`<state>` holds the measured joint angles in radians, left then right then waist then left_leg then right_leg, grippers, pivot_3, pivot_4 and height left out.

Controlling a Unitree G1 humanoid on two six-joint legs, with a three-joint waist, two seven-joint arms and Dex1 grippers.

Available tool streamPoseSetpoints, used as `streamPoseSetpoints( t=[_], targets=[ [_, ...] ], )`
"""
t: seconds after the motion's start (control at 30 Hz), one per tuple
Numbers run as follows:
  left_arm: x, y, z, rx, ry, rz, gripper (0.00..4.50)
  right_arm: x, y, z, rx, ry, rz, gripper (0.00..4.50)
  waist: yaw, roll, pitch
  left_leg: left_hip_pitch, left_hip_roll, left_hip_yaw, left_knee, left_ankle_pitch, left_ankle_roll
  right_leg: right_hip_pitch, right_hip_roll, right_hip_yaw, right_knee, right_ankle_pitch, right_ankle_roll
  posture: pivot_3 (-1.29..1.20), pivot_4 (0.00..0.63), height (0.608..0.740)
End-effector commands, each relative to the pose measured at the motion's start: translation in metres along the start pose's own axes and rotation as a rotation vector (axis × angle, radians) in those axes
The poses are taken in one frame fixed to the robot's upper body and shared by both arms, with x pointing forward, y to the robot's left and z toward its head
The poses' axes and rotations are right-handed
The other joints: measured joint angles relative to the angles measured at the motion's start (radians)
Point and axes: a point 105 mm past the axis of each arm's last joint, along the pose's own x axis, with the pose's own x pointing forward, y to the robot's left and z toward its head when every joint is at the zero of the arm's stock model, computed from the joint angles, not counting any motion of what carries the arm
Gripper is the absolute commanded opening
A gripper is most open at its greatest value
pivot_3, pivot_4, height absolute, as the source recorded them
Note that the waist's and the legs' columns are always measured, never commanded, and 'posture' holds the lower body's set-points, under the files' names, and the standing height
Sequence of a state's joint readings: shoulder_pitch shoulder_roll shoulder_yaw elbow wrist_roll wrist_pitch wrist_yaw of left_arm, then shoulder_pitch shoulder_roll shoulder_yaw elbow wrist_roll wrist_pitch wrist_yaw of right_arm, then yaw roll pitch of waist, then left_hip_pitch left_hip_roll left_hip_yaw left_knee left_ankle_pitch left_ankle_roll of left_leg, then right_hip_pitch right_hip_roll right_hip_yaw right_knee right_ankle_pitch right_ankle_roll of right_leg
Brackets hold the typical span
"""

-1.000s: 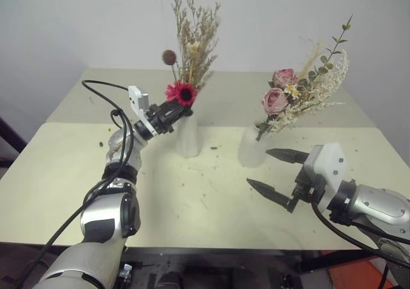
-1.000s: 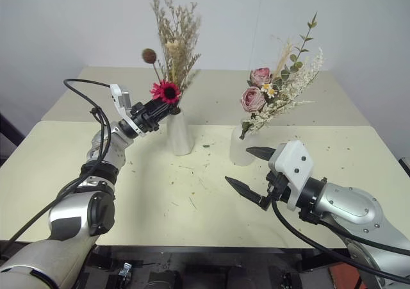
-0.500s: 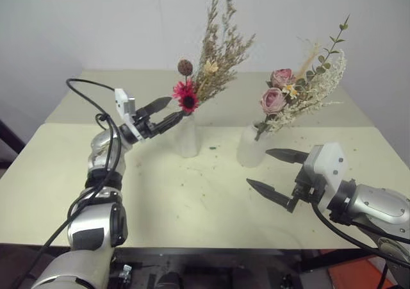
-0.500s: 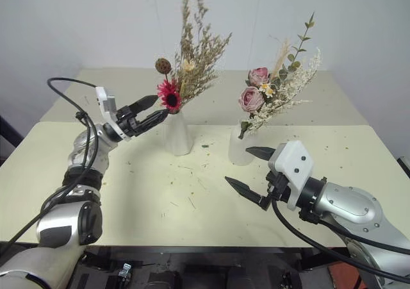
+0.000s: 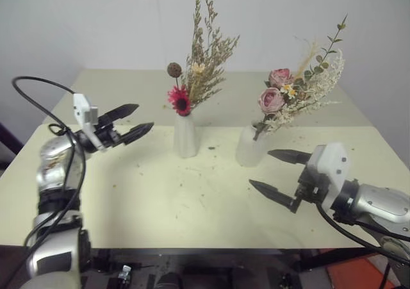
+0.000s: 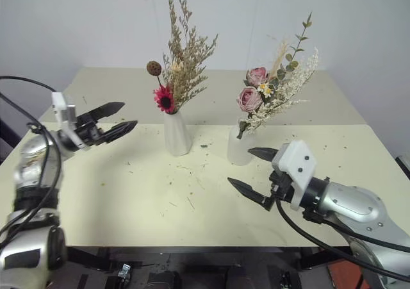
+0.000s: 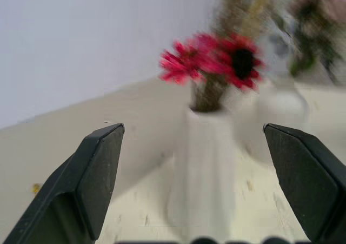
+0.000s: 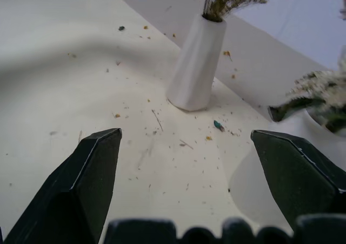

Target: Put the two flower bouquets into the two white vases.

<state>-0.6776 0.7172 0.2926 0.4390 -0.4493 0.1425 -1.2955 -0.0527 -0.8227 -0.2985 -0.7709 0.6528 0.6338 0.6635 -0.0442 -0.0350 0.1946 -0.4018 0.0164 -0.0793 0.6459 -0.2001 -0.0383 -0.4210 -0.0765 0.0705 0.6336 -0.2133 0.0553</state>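
Two bouquets (image 5: 192, 71) (image 5: 295, 97) are sitting in their white vases (image 5: 186, 135) (image 5: 251, 147), so they are standing up. Left tool (image 5: 131, 122) and right tool (image 5: 278, 173) are hanging spread wide, holding nothing.

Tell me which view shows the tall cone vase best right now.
The left eye view: the tall cone vase stands whole with the slim bouquet in it. The right eye view matches. The right wrist view shows it whole but cuts off the flowers; the left wrist view blurs it.

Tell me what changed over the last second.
The left gripper let go of the slim bouquet, opened and drew back to the left, away from the tall cone vase. The bouquet swayed and now stands in it. The right gripper, rose bouquet and shorter vase stayed put.
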Motion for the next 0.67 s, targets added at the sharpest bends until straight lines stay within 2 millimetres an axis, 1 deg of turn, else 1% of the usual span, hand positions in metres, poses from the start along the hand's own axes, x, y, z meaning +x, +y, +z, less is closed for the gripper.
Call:
streamPoseSetpoints(
  t=[0.03,0.2,0.27,0.37,0.43,0.47,0.57,0.67],
  targets=[
    [-0.014,-0.013,0.030,0.125,0.042,-0.076,4.49,-0.022,-0.014,0.004,-0.029,0.027,-0.030,4.50,0.007,0.000,0.000,0.000,0.000,0.000,0.000,0.000,0.000,0.000,0.000,0.000,0.000,0.000,0.001,0.00,0.150,0.740],
    [-0.028,-0.025,0.036,0.202,0.145,-0.078,4.49,-0.058,-0.035,-0.009,-0.045,0.174,-0.038,4.50,0.022,0.000,0.000,0.002,0.000,0.001,0.000,0.000,0.000,0.003,0.000,0.000,-0.001,-0.004,0.006,0.00,0.150,0.740],
    [-0.031,-0.029,0.041,0.205,0.150,-0.072,4.49,-0.072,-0.046,-0.011,-0.056,0.215,-0.056,4.50,0.022,0.000,0.000,0.002,0.001,0.001,0.000,0.000,0.000,0.003,0.000,0.000,-0.002,-0.004,0.005,0.00,0.150,0.740],
    [-0.032,-0.033,0.049,0.229,0.143,-0.061,4.49,-0.087,-0.064,-0.011,-0.081,0.260,-0.094,4.50,0.022,0.000,0.000,0.002,0.001,0.001,0.000,0.000,0.000,0.002,0.000,0.000,-0.002,-0.004,0.006,0.00,0.150,0.740],
    [-0.032,-0.033,0.061,0.210,0.091,-0.040,4.49,-0.090,-0.073,-0.009,-0.086,0.270,-0.109,4.50,0.020,0.000,0.000,0.002,0.001,0.001,0.000,0.000,0.000,0.003,0.000,0.000,-0.002,-0.004,0.006,0.00,0.150,0.740],
    [-0.034,-0.031,0.062,0.206,0.077,-0.031,4.49,-0.088,-0.072,-0.008,-0.085,0.274,-0.102,4.50,0.018,0.000,0.000,0.003,0.001,0.001,0.000,0.000,0.000,0.003,0.000,0.000,-0.001,-0.004,0.006,0.00,0.150,0.740],
    [-0.036,-0.029,0.058,0.204,0.072,-0.026,4.49,-0.083,-0.067,-0.011,-0.070,0.290,-0.083,4.50,0.013,0.000,-0.001,0.003,0.001,0.001,0.000,0.000,0.000,0.002,0.000,0.000,-0.001,-0.004,0.006,0.00,0.150,0.740],
    [-0.037,-0.027,0.051,0.204,0.090,-0.003,4.49,-0.087,-0.060,-0.017,-0.044,0.318,-0.081,4.50,0.011,0.000,-0.001,0.002,0.001,0.001,0.000,0.000,0.000,0.002,0.000,0.000,-0.002,-0.004,0.006,0.00,0.150,0.740]
  ],
)
